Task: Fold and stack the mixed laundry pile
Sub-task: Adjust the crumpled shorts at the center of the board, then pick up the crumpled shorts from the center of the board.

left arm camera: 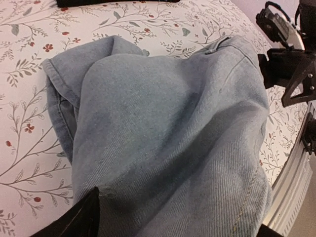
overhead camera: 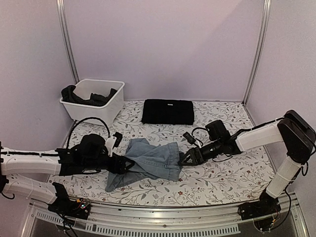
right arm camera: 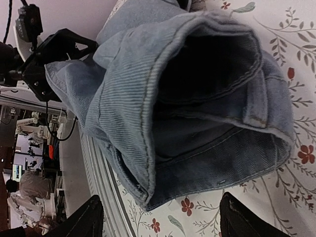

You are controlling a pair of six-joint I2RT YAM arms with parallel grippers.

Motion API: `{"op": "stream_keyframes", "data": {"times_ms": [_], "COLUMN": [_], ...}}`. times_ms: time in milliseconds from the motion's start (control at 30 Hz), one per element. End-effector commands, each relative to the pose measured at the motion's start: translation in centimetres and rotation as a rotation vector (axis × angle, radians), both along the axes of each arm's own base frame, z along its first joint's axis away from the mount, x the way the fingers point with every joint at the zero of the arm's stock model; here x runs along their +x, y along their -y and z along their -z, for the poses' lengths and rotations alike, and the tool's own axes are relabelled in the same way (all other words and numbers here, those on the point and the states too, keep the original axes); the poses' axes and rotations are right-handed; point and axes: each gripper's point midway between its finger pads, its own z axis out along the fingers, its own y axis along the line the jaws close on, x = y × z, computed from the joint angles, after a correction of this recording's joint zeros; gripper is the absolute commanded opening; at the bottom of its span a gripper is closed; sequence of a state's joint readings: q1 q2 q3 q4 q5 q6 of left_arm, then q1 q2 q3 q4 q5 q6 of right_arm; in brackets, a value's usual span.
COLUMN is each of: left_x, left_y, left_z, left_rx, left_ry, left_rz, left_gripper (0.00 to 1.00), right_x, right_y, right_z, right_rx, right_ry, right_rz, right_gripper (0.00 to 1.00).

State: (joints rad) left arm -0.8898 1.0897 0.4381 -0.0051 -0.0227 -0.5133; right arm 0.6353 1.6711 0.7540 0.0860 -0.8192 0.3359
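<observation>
One pair of jeans (overhead camera: 153,160) lies left-to-right between our left gripper (overhead camera: 126,165), whose jaws we cannot read, and our right gripper (overhead camera: 183,159), jaws apart; the bin (overhead camera: 116,101) holds dark clothes (overhead camera: 91,98).

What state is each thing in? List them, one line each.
jeans, crumpled, unfolded
black cloth, folded flat
white bin, upright, part-filled
dark clothes, heaped unfolded inside it
left tool, open, fingers astride denim
right tool, open, at jeans' hem

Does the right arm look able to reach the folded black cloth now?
Probably yes: bare table lies between the right gripper and the folded black cloth, though its fingers sit at the jeans.
</observation>
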Motion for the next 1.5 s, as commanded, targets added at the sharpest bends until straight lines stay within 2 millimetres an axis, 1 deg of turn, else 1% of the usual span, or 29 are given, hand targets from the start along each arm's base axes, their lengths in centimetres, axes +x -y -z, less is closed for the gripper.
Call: {"op": "stream_keyframes", "data": {"times_ms": [0, 33, 67, 133, 167, 200, 233, 267, 300, 367, 400, 467, 500, 533, 567, 633, 667, 733, 800, 867, 1000, 1067, 1100, 1233, 1300, 1333, 1367, 1467], "left_x": [0.7, 0.7, 0.8, 1.0, 1.0, 1.0, 1.1, 1.1, 1.2, 1.3, 1.4, 1.5, 1.5, 1.4, 1.2, 1.2, 1.0, 0.9, 1.1, 1.6, 3.2, 3.8, 4.0, 5.6, 6.7, 7.0, 7.1, 6.7], "left_y": [-1.9, -2.1, -2.4, -2.9, -3.1, -3.1, -3.1, -3.2, -3.2, -3.2, -3.1, -2.6, -2.2, -1.7, -1.4, 0.0, 0.7, 1.8, 2.6, 3.0, 3.2, 3.7, 4.1, 5.1, 5.4, 5.7, 6.0, 6.6], "left_z": [0.7, 0.8, 0.8, 1.0, 1.0, 0.8, 0.6, 0.5, 0.2, -0.3, -0.6, -1.1, -1.3, -1.5, -1.4, -2.2, -2.4, -2.6, -2.9, -3.5, -5.2, -5.2, -5.0, -3.4, -2.4, -2.5, -1.7, -1.2], "left_rx": [-0.001, -0.008, -0.012, -0.017, -0.024, -0.036, -0.045, -0.05, -0.055, -0.068, -0.076, -0.092, -0.105, -0.115, -0.113, -0.128, -0.122, -0.077, -0.054, -0.053, -0.076, -0.078, -0.077, -0.058, -0.049, -0.073, -0.086, -0.195], "left_ry": [-0.051, -0.067, -0.078, -0.095, -0.1, -0.102, -0.103, -0.102, -0.1, -0.09, -0.081, -0.064, -0.057, -0.058, -0.063, -0.032, -0.018, 0.021, 0.051, 0.088, 0.203, 0.229, 0.233, 0.255, 0.266, 0.278, 0.269, 0.27], "left_rz": [-0.077, -0.077, -0.084, -0.103, -0.112, -0.113, -0.112, -0.114, -0.12, -0.116, -0.111, -0.087, -0.068, -0.044, -0.024, 0.03, 0.057, 0.086, 0.108, 0.121, 0.117, 0.132, 0.141, 0.127, 0.094, 0.082, 0.082, 0.081], "left_gripper": [0.82, 0.83, 0.83, 0.84, 0.84, 0.85, 0.85, 0.85, 0.85, 0.87, 0.88, 0.91, 0.92, 0.94, 0.95, 0.97, 0.98, 0.98, 0.98, 0.96, 0.93, 0.92, 0.91, 0.89, 0.85, 0.82, 0.79, 0.75], "right_x": [-2.5, -3.0, -3.2, -3.0, -2.7, -2.2, -1.6, -0.7, 0.5, 3.2, 4.5, 7.2, 7.9, 8.7, 9.1, 9.7, 9.9, 10.2, 10.5, 10.5, 10.2, 10.1, 10.1, 10.1, 9.9, 9.8, 9.7, 9.4], "right_y": [-3.9, -4.6, -5.0, -5.3, -5.4, -5.5, -5.3, -5.0, -4.3, -2.2, -0.8, 2.0, 3.3, 4.4, 5.3, 6.4, 6.7, 7.2, 7.7, 7.9, 8.1, 8.2, 8.2, 8.4, 8.4, 8.3, 8.3, 8.2], "right_z": [-1.3, -1.1, -1.1, -1.7, -2.7, -3.8, -4.7, -6.5, -7.6, -10.3, -12.7, -16.5, -18.8, -20.5, -22.1, -24.4, -25.1, -25.9, -26.0, -25.7, -25.5, -25.5, -25.5, -26.6, -27.5, -27.9, -28.4, -29.4], "right_rx": [0.1, 0.104, 0.111, 0.126, 0.136, 0.144, 0.142, 0.152, 0.144, 0.127, 0.142, 0.149, 0.162, 0.164, 0.17, 0.173, 0.165, 0.149, 0.129, 0.118, 0.108, 0.105, 0.102, 0.107, 0.12, 0.128, 0.136, 0.157], "right_ry": [-0.011, -0.03, -0.033, -0.031, -0.012, 0.019, 0.039, 0.085, 0.12, 0.187, 0.241, 0.334, 0.384, 0.43, 0.466, 0.515, 0.535, 0.565, 0.577, 0.577, 0.578, 0.579, 0.579, 0.599, 0.611, 0.616, 0.62, 0.626], "right_rz": [-0.125, -0.146, -0.158, -0.149, -0.144, -0.134, -0.121, -0.1, -0.064, 0.032, 0.084, 0.197, 0.239, 0.274, 0.301, 0.332, 0.341, 0.357, 0.368, 0.367, 0.357, 0.359, 0.361, 0.365, 0.365, 0.364, 0.364, 0.355], "right_gripper": [0.78, 0.74, 0.67, 0.52, 0.44, 0.33, 0.21, 0.06, 0.0, 0.0, 0.0, 0.0, 0.0, 0.0, 0.0, 0.0, 0.0, 0.0, 0.0, 0.0, 0.0, 0.0, 0.0, 0.0, 0.0, 0.0, 0.0, 0.0]}}
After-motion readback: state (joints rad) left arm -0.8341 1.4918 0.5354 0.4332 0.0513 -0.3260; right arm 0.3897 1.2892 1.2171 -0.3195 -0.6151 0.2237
